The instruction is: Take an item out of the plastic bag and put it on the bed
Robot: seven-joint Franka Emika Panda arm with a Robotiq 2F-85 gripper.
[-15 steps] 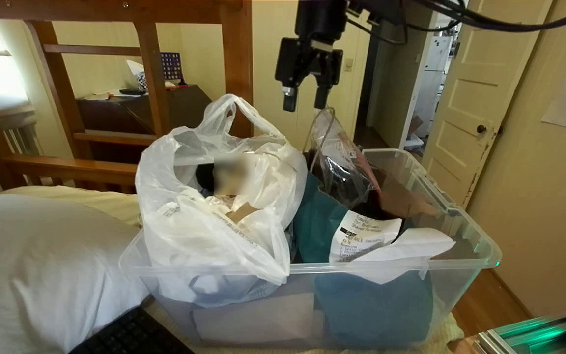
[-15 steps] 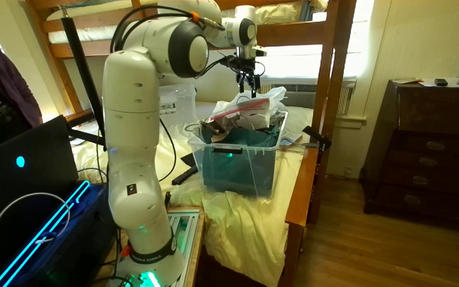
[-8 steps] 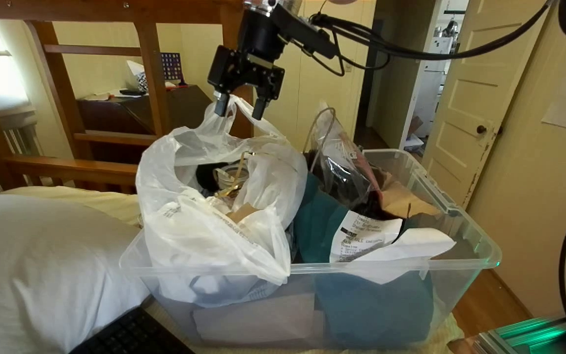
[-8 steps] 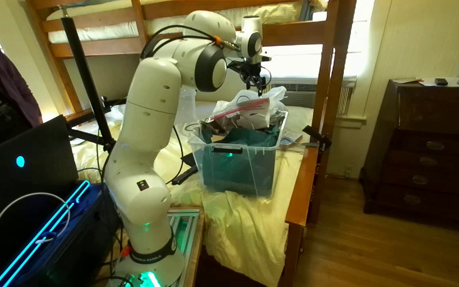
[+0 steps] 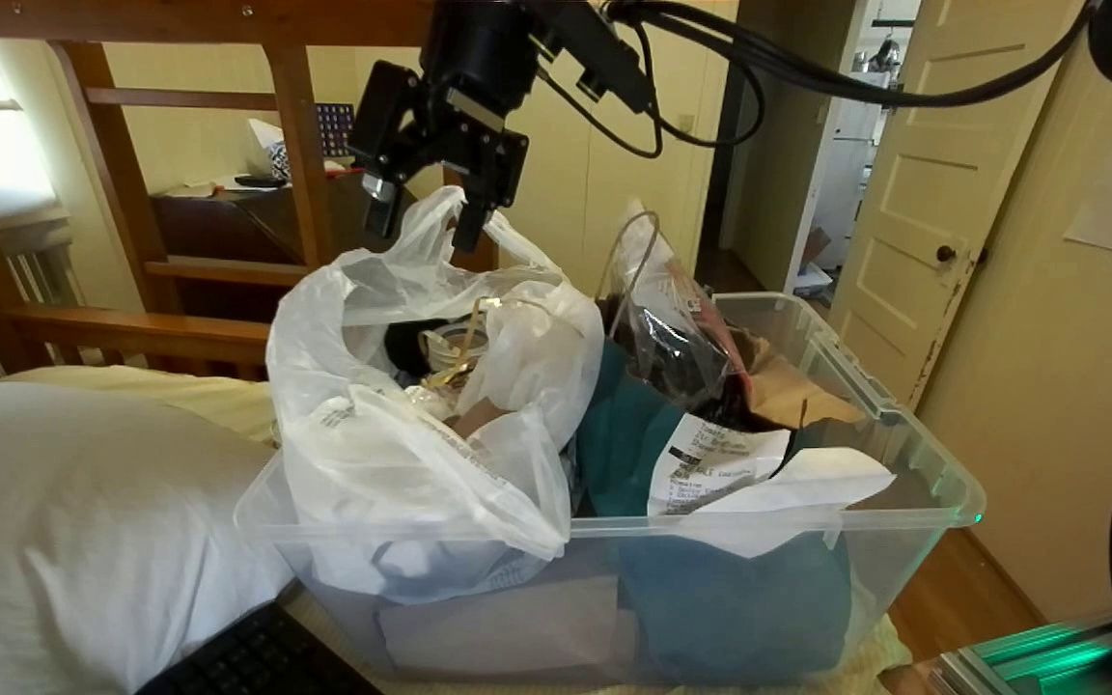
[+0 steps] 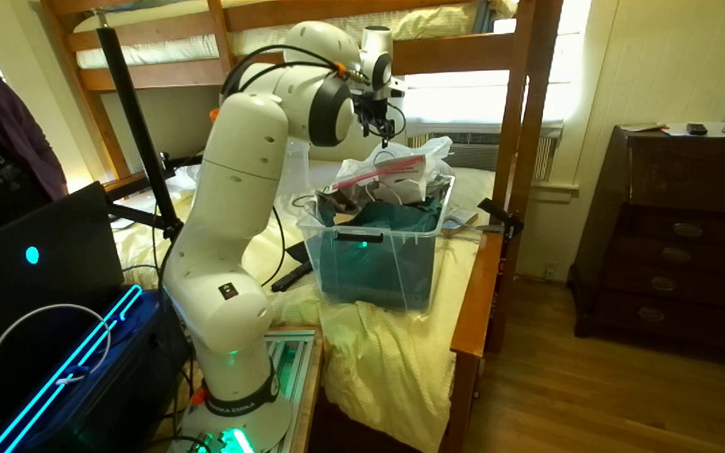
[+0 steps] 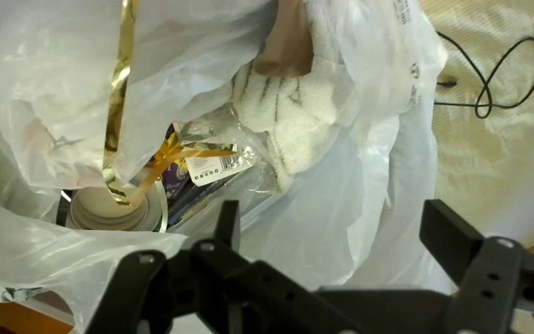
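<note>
The white plastic bag [image 5: 421, 492] stands with its mouth open in the clear bin; it also shows in an exterior view [image 6: 439, 151] and in the wrist view [image 7: 387, 69]. Inside it the wrist view shows a gold ribbon [image 7: 117, 93], a round pale item [image 7: 109, 211], a white fluffy dark-striped item [image 7: 304, 125], a brown item [image 7: 289, 44] and a packaged card with a barcode [image 7: 206, 169]. My gripper [image 5: 426, 227] is open and empty above the bag, by its handles; it also shows in the wrist view [image 7: 336, 232]. The bed's white bedding [image 5: 83, 521] lies beside the bin.
The clear bin [image 5: 768, 523] also holds a teal bag [image 5: 619, 434], a clear bag [image 5: 662, 328] and a receipt [image 5: 710, 463]. A black keyboard [image 5: 257, 656] lies in front. A wooden bed frame [image 5: 295, 174] rises behind. A yellow sheet [image 6: 375, 365] lies under the bin.
My gripper has moved from above the clear bag across to above the white bag, and is more tilted. In the last half second it shifted a little further left. The bag has not visibly moved.
</note>
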